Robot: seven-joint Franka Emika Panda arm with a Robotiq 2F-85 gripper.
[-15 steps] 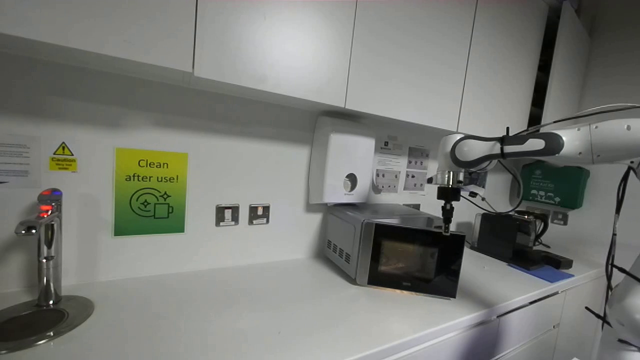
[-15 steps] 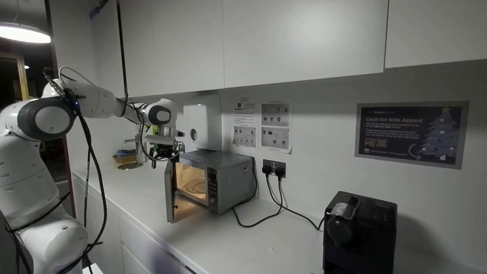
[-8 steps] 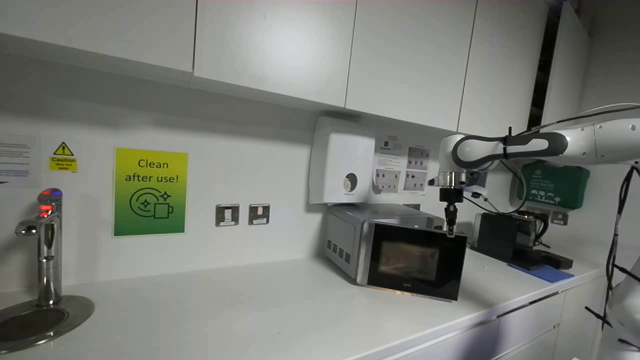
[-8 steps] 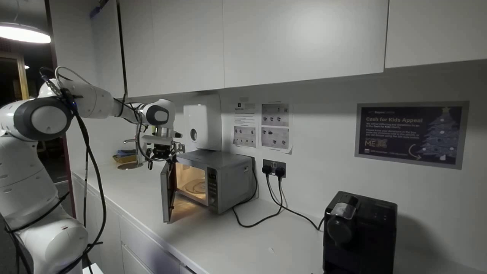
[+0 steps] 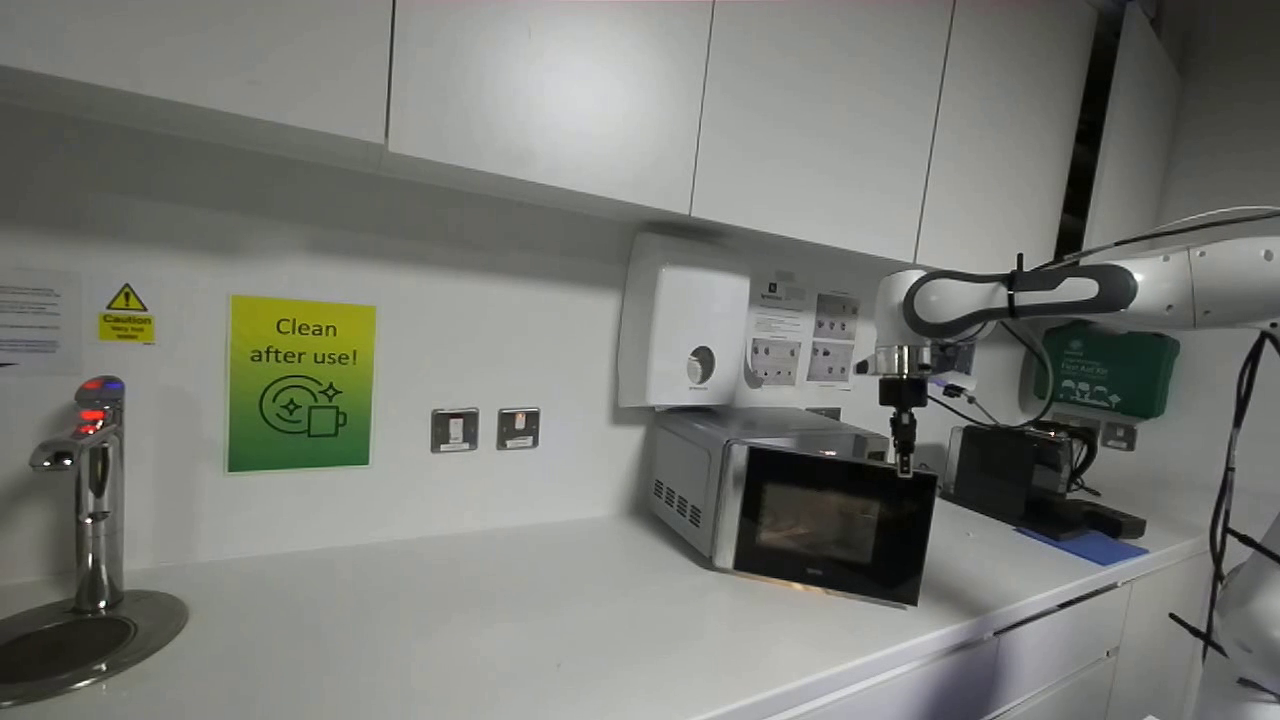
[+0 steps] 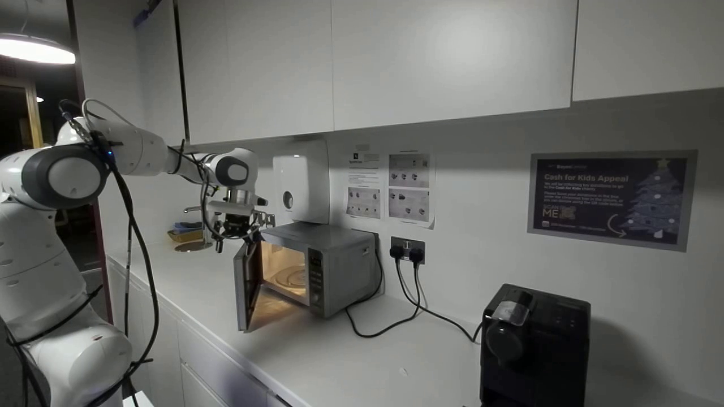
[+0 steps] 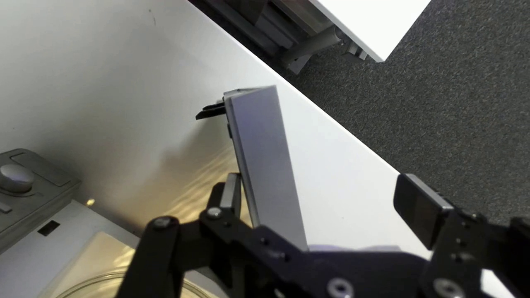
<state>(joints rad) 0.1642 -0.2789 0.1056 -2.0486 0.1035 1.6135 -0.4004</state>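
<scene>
A silver microwave (image 6: pixel 345 268) stands on the counter with its door (image 6: pixel 244 294) ajar and its inside lit. The door's black glass front (image 5: pixel 825 530) faces the camera in an exterior view. My gripper (image 7: pixel 325 196) is open and points down over the door's top edge (image 7: pixel 269 153). One finger (image 7: pixel 232 192) is on the inner side of the door, touching or almost touching it. The other finger (image 7: pixel 420 207) hangs outside, well apart from the door, above the counter. In an exterior view the gripper (image 6: pixel 236 243) hides the door's upper corner. The glass turntable (image 6: pixel 291 277) shows inside.
A black coffee machine (image 6: pixel 534 345) and loose power cables (image 6: pixel 390 328) are beside the microwave. A paper dispenser (image 5: pixel 685 320) hangs on the wall behind. Wall cupboards (image 5: pixel 820 110) overhang the counter (image 5: pixel 450 620). A tap (image 5: pixel 97 500) rises at the far end.
The microwave door has swung somewhat further outward. My gripper has moved along with it, away from the microwave body, with its fingers still apart.
</scene>
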